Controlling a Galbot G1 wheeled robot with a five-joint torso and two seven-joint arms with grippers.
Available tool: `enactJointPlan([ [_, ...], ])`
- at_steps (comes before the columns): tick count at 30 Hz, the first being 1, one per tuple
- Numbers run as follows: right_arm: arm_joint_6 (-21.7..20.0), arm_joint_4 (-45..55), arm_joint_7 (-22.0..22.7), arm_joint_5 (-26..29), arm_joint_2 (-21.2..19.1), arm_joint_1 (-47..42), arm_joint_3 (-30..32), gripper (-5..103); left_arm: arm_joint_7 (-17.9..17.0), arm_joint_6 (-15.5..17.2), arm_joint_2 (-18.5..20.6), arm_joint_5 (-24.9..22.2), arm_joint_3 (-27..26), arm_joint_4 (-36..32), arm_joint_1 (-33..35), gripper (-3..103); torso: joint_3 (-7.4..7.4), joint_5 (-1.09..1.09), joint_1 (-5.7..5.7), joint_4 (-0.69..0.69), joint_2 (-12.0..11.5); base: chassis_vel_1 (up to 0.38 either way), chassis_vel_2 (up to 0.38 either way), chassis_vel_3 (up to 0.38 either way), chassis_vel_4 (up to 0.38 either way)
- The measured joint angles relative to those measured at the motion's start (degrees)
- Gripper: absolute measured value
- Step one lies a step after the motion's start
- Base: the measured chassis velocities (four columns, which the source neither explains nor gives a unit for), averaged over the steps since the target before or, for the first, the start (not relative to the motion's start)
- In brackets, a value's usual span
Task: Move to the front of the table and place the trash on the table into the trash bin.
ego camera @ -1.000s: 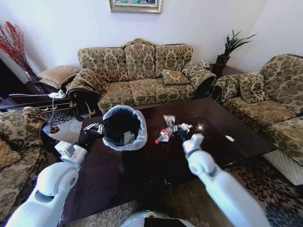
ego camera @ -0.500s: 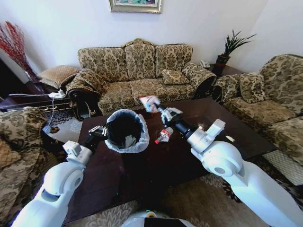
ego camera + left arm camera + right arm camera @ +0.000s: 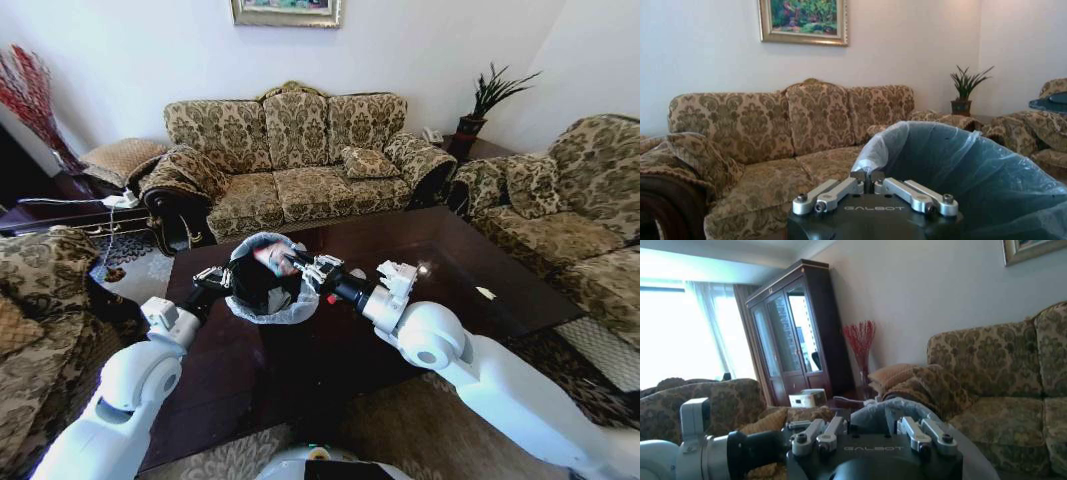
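Observation:
On the dark glossy table (image 3: pixel 250 370) the black trash bin (image 3: pixel 262 285) with its whitish bag leans over, mouth turned toward my right arm. My left gripper (image 3: pixel 213 277) is shut on the bag-covered rim (image 3: pixel 870 167) at the bin's left side. Over the bin's mouth is my right gripper (image 3: pixel 303 268), letting go of a crumpled white and pinkish piece of trash (image 3: pixel 278 258). In the right wrist view only the bin shows between the fingers. One small white scrap (image 3: pixel 486 293) lies at the right of the table. My right forearm hides the spot to the right of the bin.
A patterned sofa (image 3: pixel 300 160) stands behind the table, with armchairs at the right (image 3: pixel 590 200) and left (image 3: pixel 40 290). A potted plant (image 3: pixel 480 105) is in the far right corner. My left arm (image 3: pixel 687 455) shows beside the right gripper.
My right gripper has lifted a piece of trash off the table and carried it left, over the bin's mouth. The left gripper has kept its hold on the bin.

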Motion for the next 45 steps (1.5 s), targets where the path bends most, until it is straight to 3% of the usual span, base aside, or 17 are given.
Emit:
enactJointPlan([
  [1,0.00,0.00,0.00,0.00,0.00,0.00,0.00,32,0.00,0.00,0.00,0.00,0.00,0.00,0.00,2,0.00,0.00,0.00,0.00,0.00,0.000,0.000,0.000,0.000],
  [4,-0.40,0.35,1.04,-1.24,1.28,0.22,-1.52,48,0.07,0.08,-0.46,0.20,0.24,-0.02,0.10,2,0.00,0.00,0.00,0.00,0.00,0.000,0.000,0.000,0.000],
  [7,0.30,0.05,1.05,-2.54,1.45,0.08,-1.31,48,0.08,0.08,-0.43,0.22,-0.10,-0.03,0.36,2,0.00,0.00,0.00,0.00,0.00,0.000,0.000,0.000,0.000],
  [8,0.57,-0.03,1.08,-2.70,1.45,0.04,-1.00,59,0.09,0.08,-0.39,0.22,-0.24,0.00,0.41,2,0.00,0.00,0.00,0.01,0.00,0.000,0.000,0.000,0.000],
  [9,0.57,-0.03,1.08,-2.70,1.45,0.04,-1.00,59,0.09,0.08,-0.39,0.22,-0.24,0.00,0.41,2,0.00,0.00,0.00,0.01,0.00,0.000,0.000,0.000,0.000],
  [14,4.48,0.26,5.48,-3.08,-1.91,1.19,5.85,86,0.09,-0.12,-0.20,0.16,-0.96,0.56,0.66,2,0.00,0.00,0.00,0.01,0.00,0.000,0.000,0.000,0.000],
  [16,4.67,0.16,6.59,-3.34,-2.46,1.13,6.55,86,0.09,-0.16,-0.21,0.15,-0.98,0.59,0.67,2,0.00,0.00,0.00,0.01,0.00,0.000,0.000,0.000,0.000],
  [19,4.23,-3.78,9.08,-5.61,-4.11,-3.71,13.40,98,0.20,-0.26,-0.25,-0.01,-1.32,0.75,0.62,2,0.00,0.00,0.00,0.00,0.00,0.000,0.000,0.000,0.000],
  [24,5.15,-12.30,11.57,-9.01,-2.46,-9.08,16.93,100,0.48,-0.89,-0.16,-0.10,-1.77,1.12,0.55,2,0.00,0.03,0.00,-0.01,0.00,0.000,0.000,0.000,0.000],
  [30,8.47,-30.04,11.16,-13.63,5.01,-10.46,15.63,100,0.71,-1.19,-0.14,-0.17,-1.82,0.85,0.72,2,0.00,0.02,0.00,-0.01,0.00,0.000,0.000,0.000,0.000],
  [36,8.84,-39.65,11.03,-14.49,11.99,-7.67,12.76,100,0.81,-1.26,-0.03,-0.23,-2.14,0.47,1.09,2,0.00,0.00,0.00,0.00,0.00,0.000,0.000,0.000,0.000],
  [38,8.72,-44.08,12.42,-15.22,15.35,-6.37,11.49,100,0.78,-1.29,0.11,-0.33,-2.37,0.04,1.38,2,0.00,-0.01,0.00,0.01,0.00,0.000,0.000,0.000,0.000],
  [45,5.94,-49.26,17.89,-12.59,19.71,-5.30,10.00,100,0.78,-1.45,0.32,-1.28,-3.03,-0.39,1.67,2,0.00,-0.01,0.00,0.00,0.00,0.000,0.000,0.000,0.000],
])
